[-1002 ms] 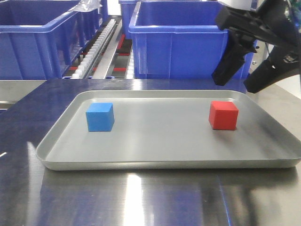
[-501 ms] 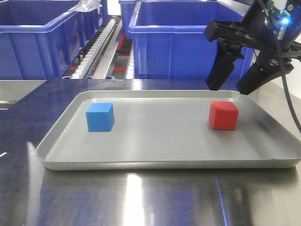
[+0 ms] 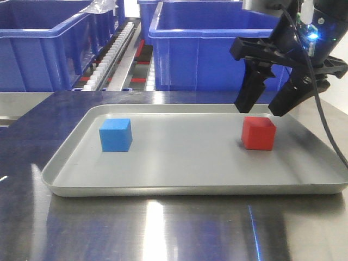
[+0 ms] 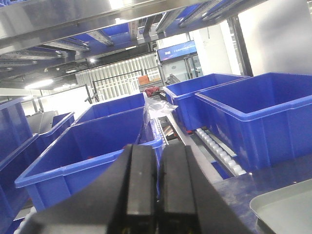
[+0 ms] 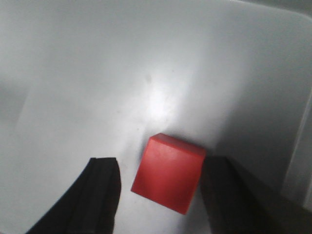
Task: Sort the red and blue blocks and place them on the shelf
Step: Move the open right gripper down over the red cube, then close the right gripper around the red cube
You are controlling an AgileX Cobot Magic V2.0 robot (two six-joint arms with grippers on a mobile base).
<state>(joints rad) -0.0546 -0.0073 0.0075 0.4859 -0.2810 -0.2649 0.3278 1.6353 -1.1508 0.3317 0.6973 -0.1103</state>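
one red block (image 3: 258, 132), probably light and rigid, lies below the spread right gripper (image 3: 260, 107); grasp opposite flat sides. left gripper (image 4: 158, 175) closed, empty.

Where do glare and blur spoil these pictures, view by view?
Front view: a bright glare streak on the steel table. Right wrist view: a white hot spot on the tray near the red block; the fingers look dark and soft. Left wrist view: the left gripper is blurred up close, ceiling lights blown out.
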